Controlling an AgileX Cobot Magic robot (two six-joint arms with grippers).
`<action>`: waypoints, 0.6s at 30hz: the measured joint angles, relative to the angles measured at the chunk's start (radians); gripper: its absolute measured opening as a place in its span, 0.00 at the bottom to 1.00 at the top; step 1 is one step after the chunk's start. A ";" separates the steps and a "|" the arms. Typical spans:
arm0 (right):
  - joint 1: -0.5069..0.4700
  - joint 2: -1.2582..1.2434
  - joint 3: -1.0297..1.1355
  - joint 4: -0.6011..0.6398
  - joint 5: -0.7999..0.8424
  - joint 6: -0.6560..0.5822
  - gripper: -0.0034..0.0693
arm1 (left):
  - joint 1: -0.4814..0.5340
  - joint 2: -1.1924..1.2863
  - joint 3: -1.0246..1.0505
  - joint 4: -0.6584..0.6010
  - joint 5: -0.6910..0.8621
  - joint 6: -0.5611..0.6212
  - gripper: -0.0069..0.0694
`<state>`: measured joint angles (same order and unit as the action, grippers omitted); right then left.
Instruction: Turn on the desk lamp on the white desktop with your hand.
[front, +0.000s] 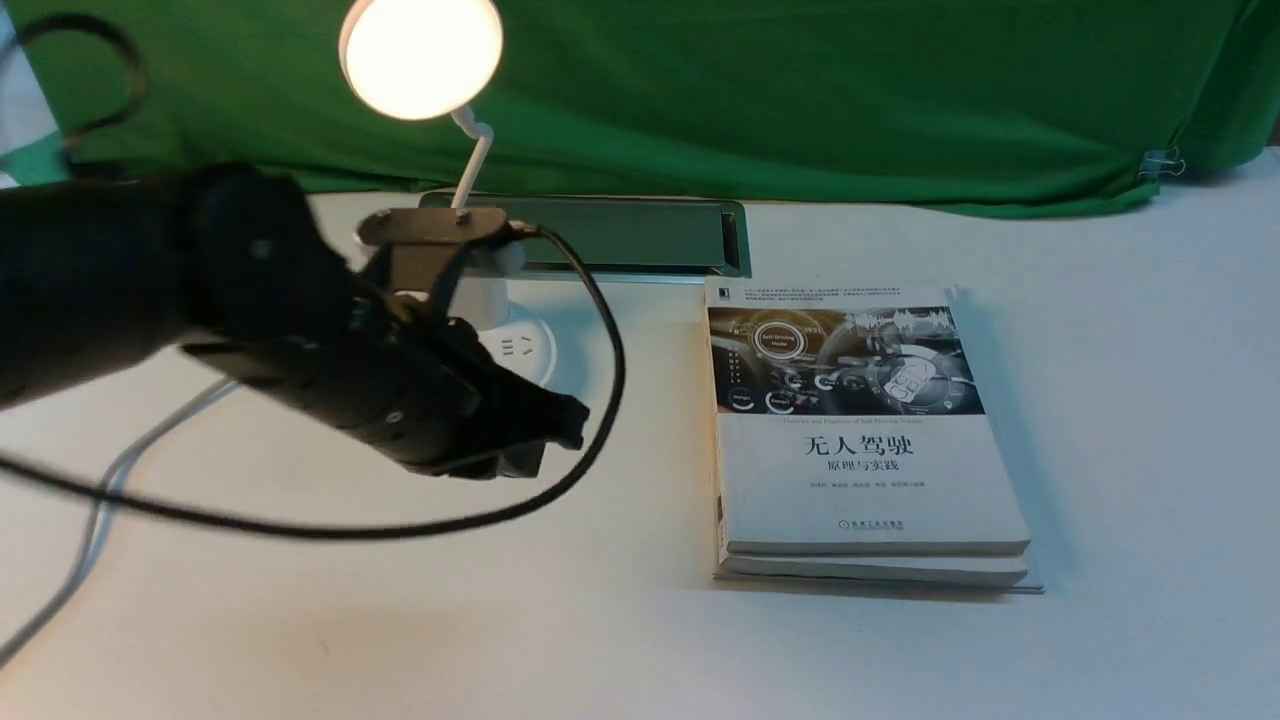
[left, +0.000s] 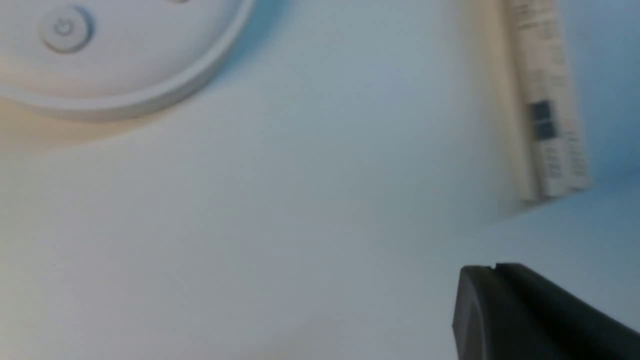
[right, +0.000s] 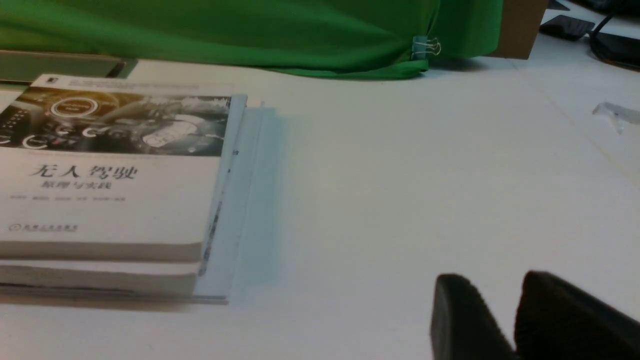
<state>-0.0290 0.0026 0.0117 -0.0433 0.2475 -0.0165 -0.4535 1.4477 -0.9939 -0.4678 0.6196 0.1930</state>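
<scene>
Evidently the desk lamp (front: 470, 200) is lit: its disc head (front: 420, 55) glows warm at about 10 o'clock on the white desk (front: 1100, 400), and the thin neck (front: 472, 165) tips it forward, we judge, to throw light on the working area. Its round base (front: 525, 355) sits just in front of the silver-framed cable slot (front: 640, 235), probably so that the white cord (front: 110, 480) can run off the desk toward 8 o'clock.

At roughly 5 o'clock from the base hangs the left gripper (front: 570, 420), jaws pressed together into one blunt tip. We read that as a poking posture, suited to pushing a switch, not to grasping. In the left wrist view the power button (left: 65, 27) shows on the base, and the tip is clear of it, with bare desk between. With the head shining, we judge the task's main step done.

A black cable (front: 605, 400) loops from the arm over the desk beside the base.

At 3 o'clock from the base lies a stack of paperback books (front: 860, 430), apart from the lamp. The right gripper (right: 500, 300) shows only in its own view, low over bare desk well beyond the books, seemingly parked out of the way. Its jaws are parted.
</scene>
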 joint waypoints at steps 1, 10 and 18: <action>0.000 0.000 0.000 0.000 0.000 0.000 0.37 | 0.000 -0.111 0.046 -0.047 -0.026 0.055 0.12; 0.000 0.000 0.000 0.000 -0.001 0.000 0.37 | 0.000 -0.733 0.355 -0.107 -0.262 0.230 0.12; 0.000 0.000 0.000 0.000 -0.001 0.000 0.37 | 0.000 -1.055 0.644 -0.035 -0.376 0.234 0.12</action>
<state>-0.0290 0.0026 0.0117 -0.0433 0.2464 -0.0165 -0.4535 0.3930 -0.3503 -0.5026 0.2441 0.4267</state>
